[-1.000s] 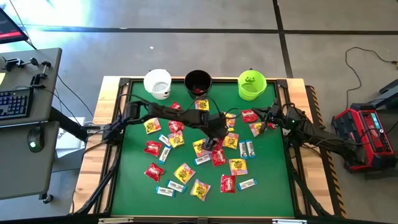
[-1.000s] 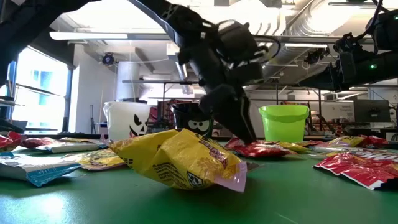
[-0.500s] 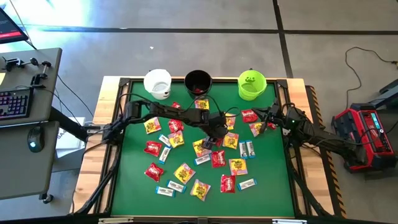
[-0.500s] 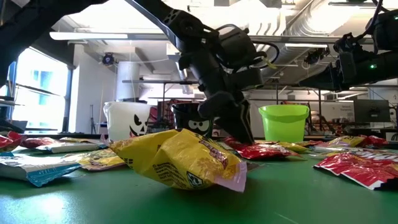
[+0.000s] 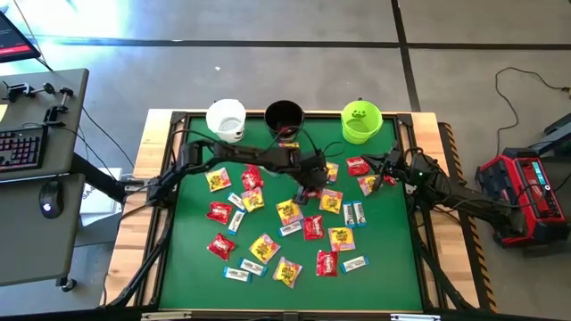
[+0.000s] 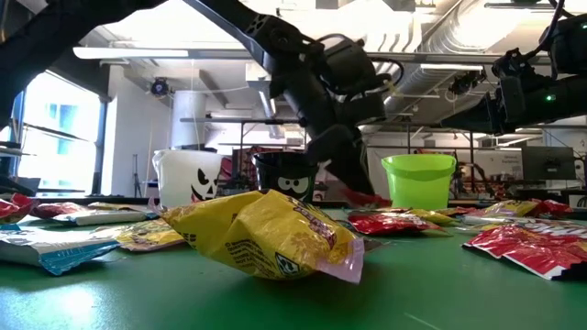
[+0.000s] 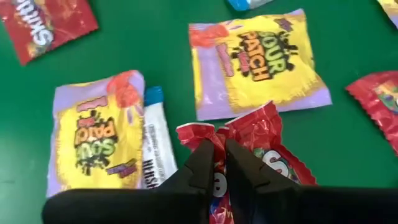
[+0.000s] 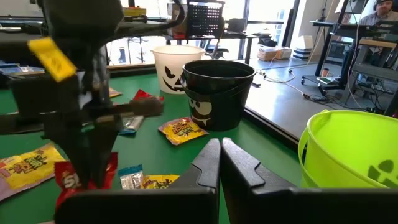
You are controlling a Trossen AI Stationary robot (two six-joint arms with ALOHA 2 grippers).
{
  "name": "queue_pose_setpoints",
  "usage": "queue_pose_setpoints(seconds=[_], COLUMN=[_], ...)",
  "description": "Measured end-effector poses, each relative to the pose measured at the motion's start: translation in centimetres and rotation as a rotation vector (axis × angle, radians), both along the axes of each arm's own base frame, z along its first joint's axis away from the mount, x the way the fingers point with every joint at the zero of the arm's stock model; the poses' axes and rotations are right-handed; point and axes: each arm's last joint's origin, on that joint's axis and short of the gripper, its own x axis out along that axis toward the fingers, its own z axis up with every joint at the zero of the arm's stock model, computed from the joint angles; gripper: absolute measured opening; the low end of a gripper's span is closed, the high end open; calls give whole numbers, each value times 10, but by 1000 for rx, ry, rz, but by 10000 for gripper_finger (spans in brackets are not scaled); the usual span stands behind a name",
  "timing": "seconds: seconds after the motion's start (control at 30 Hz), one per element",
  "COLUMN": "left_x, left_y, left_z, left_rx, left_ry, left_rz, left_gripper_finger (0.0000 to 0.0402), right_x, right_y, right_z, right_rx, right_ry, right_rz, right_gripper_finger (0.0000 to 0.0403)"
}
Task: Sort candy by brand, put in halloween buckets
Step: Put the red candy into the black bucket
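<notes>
Pinching red packet (image 7: 261,163) off green mat (image 5: 196,259), left gripper (image 7: 217,163) clamped; right gripper (image 8: 220,163) closed empty near green bucket (image 8: 348,155)

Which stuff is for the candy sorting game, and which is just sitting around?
For the job:
red candy in the left gripper
candy on the table
white bucket
black bucket
green bucket

Just lying about:
keyboard
mouse
red case

left arm: we reach across from our side, left gripper (image 7: 214,163) pinched on a red packet (image 7: 264,149), lifted near the black bucket (image 5: 284,117) | right arm: we wait beside the green bucket (image 5: 360,122), right gripper (image 8: 220,163) closed
</notes>
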Motion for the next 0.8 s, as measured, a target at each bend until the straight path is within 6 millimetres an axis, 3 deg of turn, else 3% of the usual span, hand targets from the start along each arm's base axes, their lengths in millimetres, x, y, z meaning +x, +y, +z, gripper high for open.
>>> queue_pose_setpoints(seconds=[0.4,0.8], left_x=[-6,-23], left_y=[28,64], left_z=[39,89], left_rx=[-63,-10], left_ry=[-77,-219], left_rz=[184,402], left_gripper_finger=[15,14], right_x=[0,0], right_y=[0,0], right_z=[0,0], right_rx=[0,0], right_ry=[0,-1], right_rz=[0,0], right_gripper_finger=[0,0])
